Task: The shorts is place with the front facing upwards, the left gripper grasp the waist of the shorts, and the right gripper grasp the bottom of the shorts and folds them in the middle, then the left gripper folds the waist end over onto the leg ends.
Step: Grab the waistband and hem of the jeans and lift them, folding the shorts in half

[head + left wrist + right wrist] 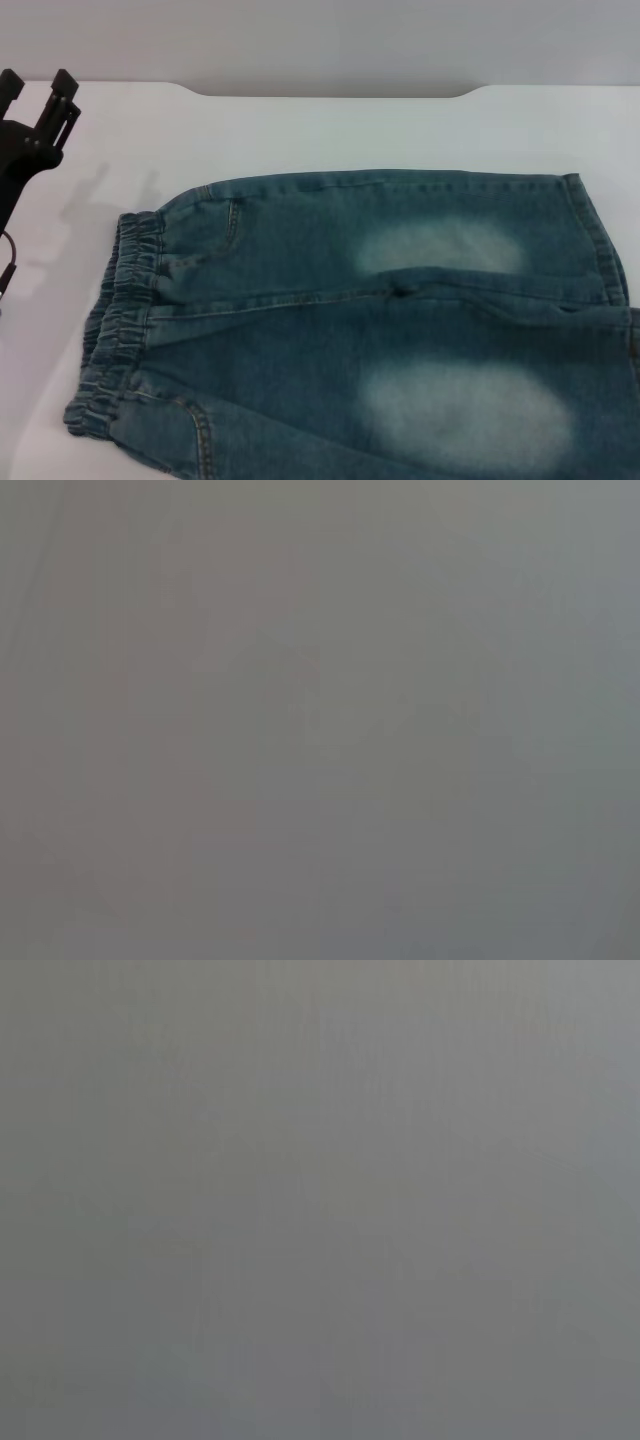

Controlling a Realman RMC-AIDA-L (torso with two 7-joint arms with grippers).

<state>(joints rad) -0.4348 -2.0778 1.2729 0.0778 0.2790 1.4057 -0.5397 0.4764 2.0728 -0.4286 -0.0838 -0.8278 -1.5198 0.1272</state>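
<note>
the shorts (370, 330) lie flat on the surface (330, 130), waistband (115, 320) nearest the left end effector (40, 105), which hovers spread apart and empty.

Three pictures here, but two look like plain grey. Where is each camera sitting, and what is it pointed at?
Head view: on the robot's head, looking forward and down at the shorts spread flat on the white table; the left tool, open, shows at the far left edge.
Left wrist view: on the left arm's wrist; only featureless grey, no body part.
Right wrist view: on the right wrist; likewise plain grey.
Shared: both wrist views show nothing recognisable.
</note>
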